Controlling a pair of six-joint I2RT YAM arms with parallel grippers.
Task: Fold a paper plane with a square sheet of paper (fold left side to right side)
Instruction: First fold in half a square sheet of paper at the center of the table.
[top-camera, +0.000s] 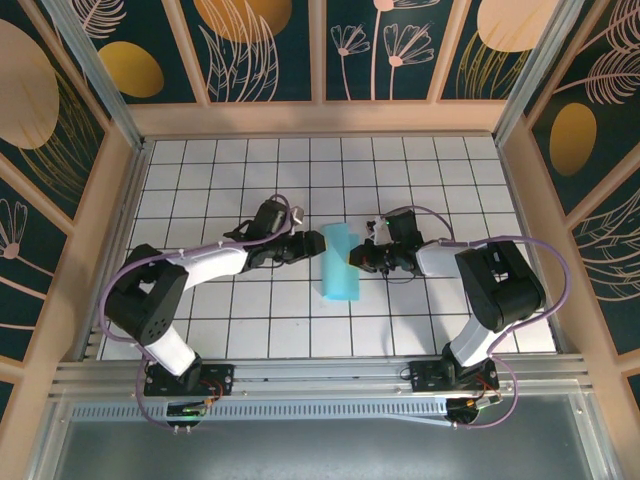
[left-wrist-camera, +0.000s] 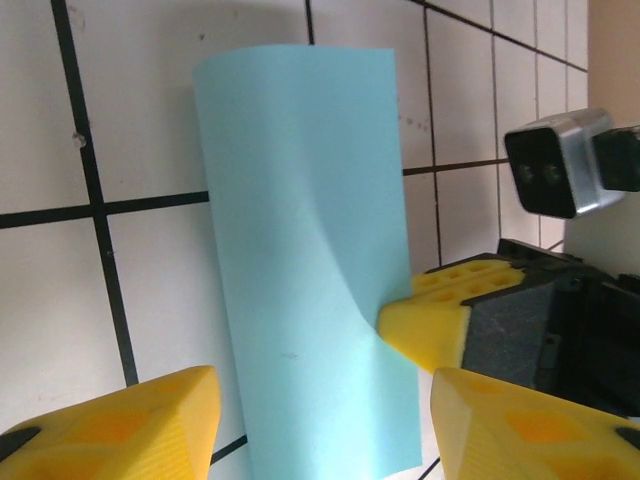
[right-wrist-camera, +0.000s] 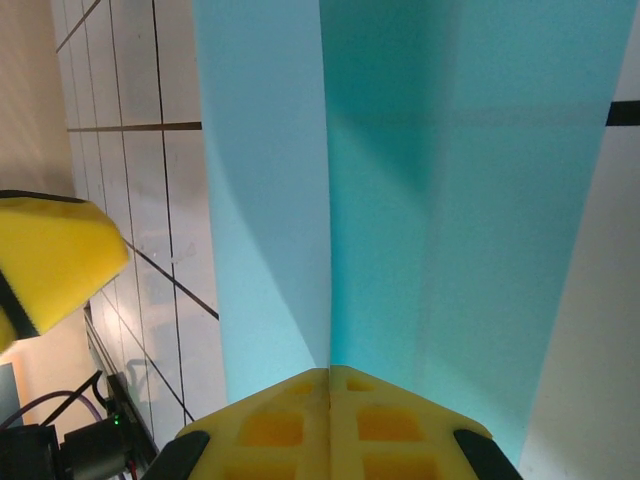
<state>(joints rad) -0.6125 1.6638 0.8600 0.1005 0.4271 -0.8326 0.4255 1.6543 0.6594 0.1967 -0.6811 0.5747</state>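
Top view: the square sheet of paper, doubled over, lies mid-frame. Left wrist view: the left gripper, low in frame, gapes empty. Right wrist view: the right gripper, bottom centre, pinches the upper layer's edge; being uncreased, the fold may spring apart if released.

A white gridded table carries the folded turquoise sheet of paper.
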